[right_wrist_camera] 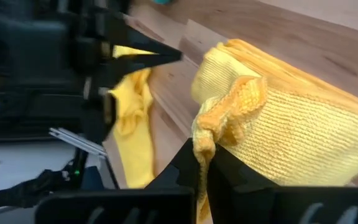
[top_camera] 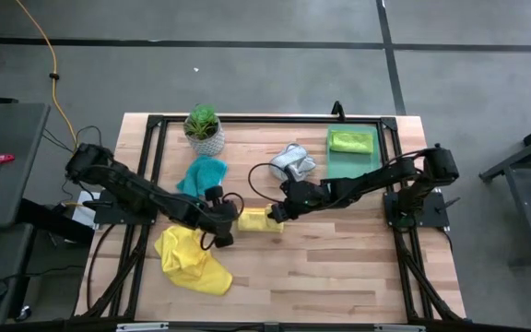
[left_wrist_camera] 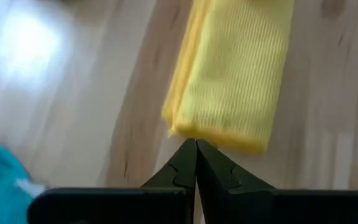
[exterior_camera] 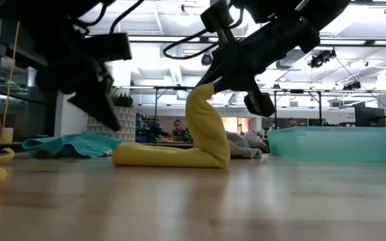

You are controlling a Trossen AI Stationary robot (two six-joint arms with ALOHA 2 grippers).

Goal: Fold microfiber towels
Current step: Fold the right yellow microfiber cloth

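A yellow microfiber towel (top_camera: 256, 219), folded into a narrow strip, lies mid-table. Its right end (exterior_camera: 206, 114) is raised, with my right gripper (top_camera: 278, 214) shut on it. My left gripper (top_camera: 226, 232) hangs shut just off the strip's left end (left_wrist_camera: 219, 134), above the wood and apart from it (exterior_camera: 112, 124). A second yellow towel (top_camera: 192, 261) lies crumpled near the front left. The teal towel (top_camera: 201, 175) and the grey-white towel (top_camera: 293, 161) lie farther back. A lime green towel (top_camera: 350, 141) rests in the green tray (top_camera: 339, 168). My right gripper pinches a bunched bit of the yellow towel's right end (right_wrist_camera: 211, 127) between its two fingers, several layers gathered together. The fingers come slanting down from the table's right. That end stands lifted and curved over (exterior_camera: 203, 94), while the rest of the strip (exterior_camera: 159, 157) lies flat on the wood.
A small plant in a white pot (top_camera: 204, 129) stands at the back left. The black frame rail (top_camera: 275, 118) runs along the table's far edge. Bare wood (top_camera: 339, 267) stretches along the front right. People and desks show in the room behind the table.
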